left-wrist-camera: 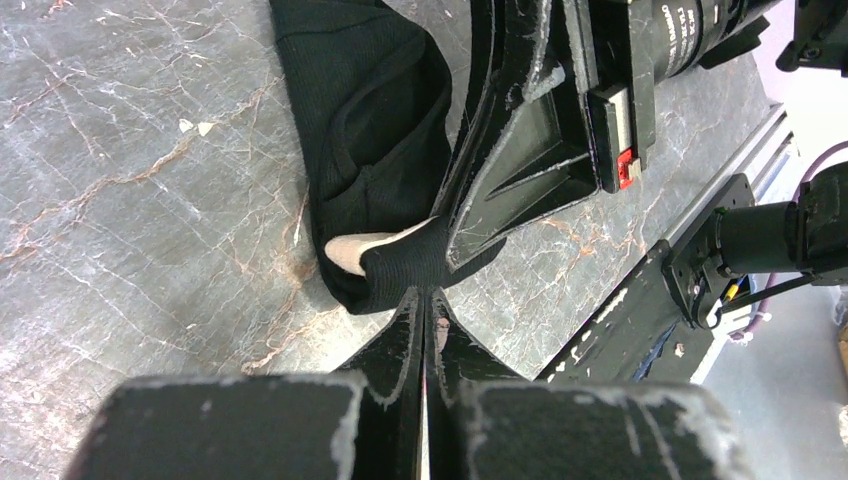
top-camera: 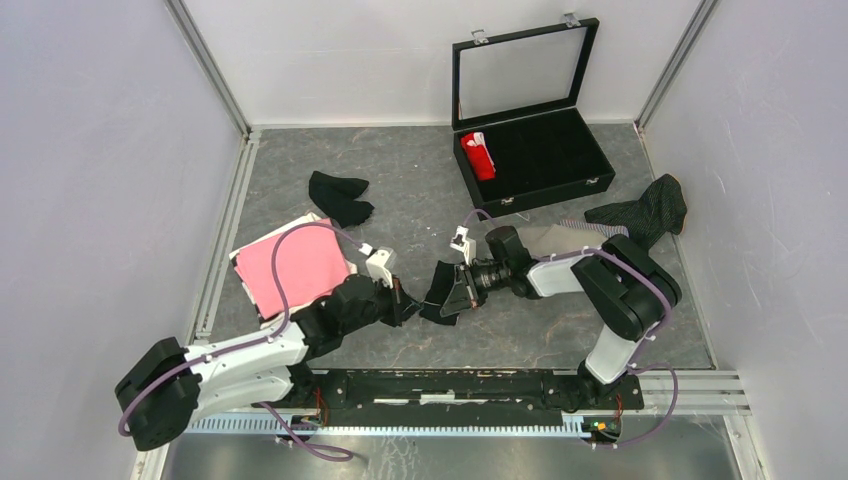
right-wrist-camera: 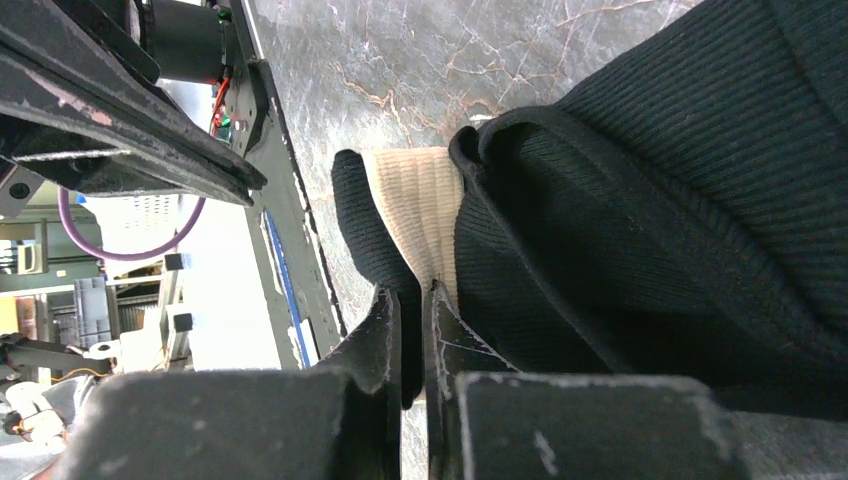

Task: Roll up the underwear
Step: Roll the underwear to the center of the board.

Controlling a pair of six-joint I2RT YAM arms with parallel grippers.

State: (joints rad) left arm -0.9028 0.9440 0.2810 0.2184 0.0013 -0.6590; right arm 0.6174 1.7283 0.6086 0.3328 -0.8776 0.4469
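Top external view: black underwear (top-camera: pixel 436 290) down on the desk (top-camera: pixel 420 215), right between the two arms and pinched from the right side only. Left jaws shut on nothing by the garment's near end, with cloth bunched just ahead of the tips. Right jaws all but closed as well, gripping the same piece at its rim, hard against the beige lining (right-wrist-camera: pixel 415 200). Farther off: pink piece (top-camera: pixel 295 270) at left, red roll (top-camera: pixel 478 155) inside the open case (top-camera: pixel 545 150).
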